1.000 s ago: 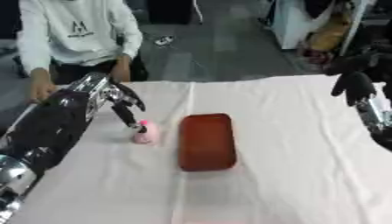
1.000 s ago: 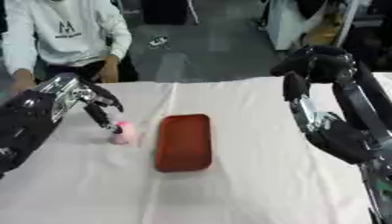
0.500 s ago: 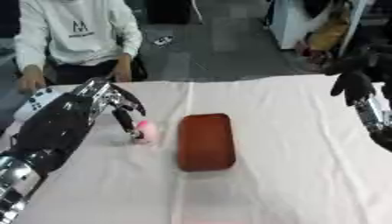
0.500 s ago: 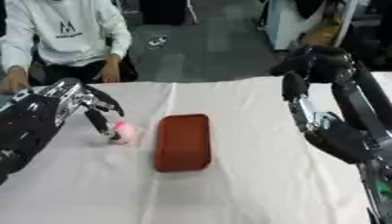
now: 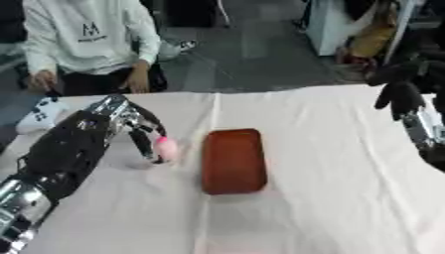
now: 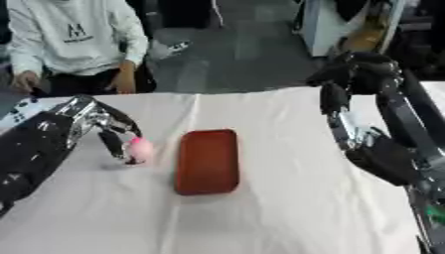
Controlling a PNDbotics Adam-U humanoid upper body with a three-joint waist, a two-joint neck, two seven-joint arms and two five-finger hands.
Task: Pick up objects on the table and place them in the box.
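A small pink object is at the tips of my left hand, just left of the red rectangular box that lies in the middle of the white table. The hand's fingers curl down around the pink object, which rests on the cloth. My right hand hangs high at the table's far right edge, fingers curled downward, holding nothing.
A person in a white sweatshirt sits at the far left edge with hands near the table's corner. A white item lies at the left edge. Furniture stands beyond the far side.
My left hand has come down a little at the pink object. The right hand has stayed in place.
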